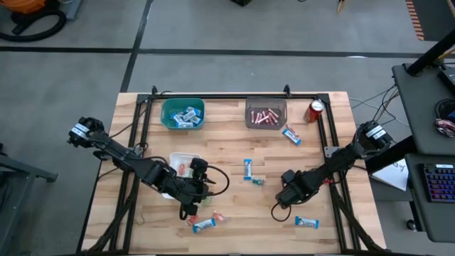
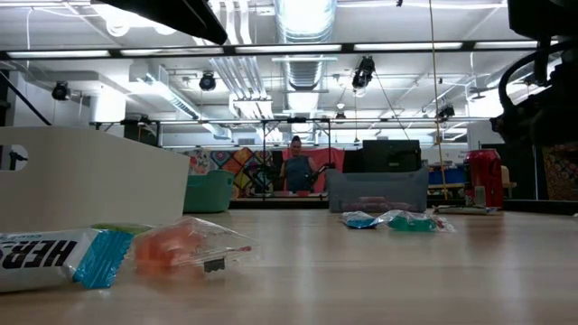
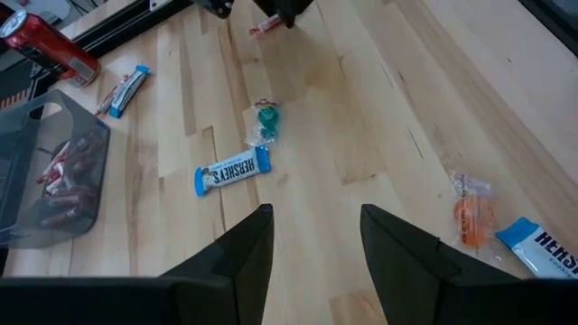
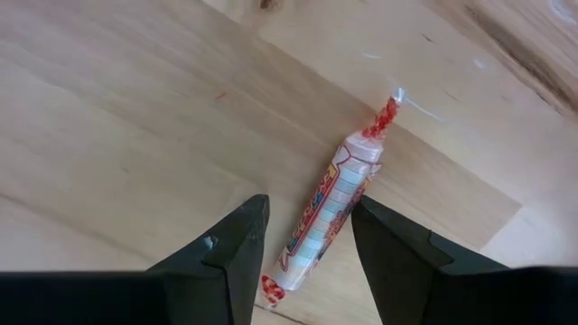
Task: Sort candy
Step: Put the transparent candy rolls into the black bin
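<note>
Right end effector (image 4: 307, 257) open, fingers astride a pink candy stick (image 4: 330, 212) on the table; left end effector (image 3: 316, 248) open, empty

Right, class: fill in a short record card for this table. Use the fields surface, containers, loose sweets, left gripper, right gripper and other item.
surface: wooden table
containers: teal bin holding blue-and-white bars; grey bin holding red sticks; white tray by the left arm
loose sweets: Hershey's bar, green piece, orange piece
left gripper: open, above bare wood
right gripper: open, fingers either side of a pink stick, not yet closed
other item: red can at the far right corner
</note>
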`<state>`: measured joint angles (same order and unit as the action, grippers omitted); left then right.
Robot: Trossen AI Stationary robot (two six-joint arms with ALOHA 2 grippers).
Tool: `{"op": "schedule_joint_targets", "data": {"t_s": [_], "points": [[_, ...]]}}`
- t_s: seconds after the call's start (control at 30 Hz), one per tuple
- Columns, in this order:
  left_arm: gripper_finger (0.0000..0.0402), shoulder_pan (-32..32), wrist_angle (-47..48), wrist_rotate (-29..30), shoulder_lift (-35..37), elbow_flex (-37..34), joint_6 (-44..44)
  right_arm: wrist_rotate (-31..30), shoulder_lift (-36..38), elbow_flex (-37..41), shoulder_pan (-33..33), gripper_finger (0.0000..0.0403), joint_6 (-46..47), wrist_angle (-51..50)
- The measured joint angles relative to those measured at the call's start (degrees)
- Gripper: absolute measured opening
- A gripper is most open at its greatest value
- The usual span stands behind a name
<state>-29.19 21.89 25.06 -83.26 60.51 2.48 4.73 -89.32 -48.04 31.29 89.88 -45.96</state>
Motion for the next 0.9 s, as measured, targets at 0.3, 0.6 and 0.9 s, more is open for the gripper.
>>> {"op": "schedule_joint_targets", "data": {"t_s": [0.3, 0.6, 0.9], "points": [[0.0151, 0.0, 0.0, 0.0, 0.0, 0.0, 0.0, -0.2, -0.1, -0.4, -0.2, 0.0127, -2.0, 0.2], [0.0151, 0.0, 0.0, 0.0, 0.0, 0.0, 0.0, -1.2, 0.5, -0.6, -0.6, 0.0019, -4.0, 0.1], [0.0151, 0.0, -0.1, 0.0, 0.0, 0.0, -1.0, -8.2, 8.2, -0.8, -2.9, 0.0017, -9.3, -0.2]]}}
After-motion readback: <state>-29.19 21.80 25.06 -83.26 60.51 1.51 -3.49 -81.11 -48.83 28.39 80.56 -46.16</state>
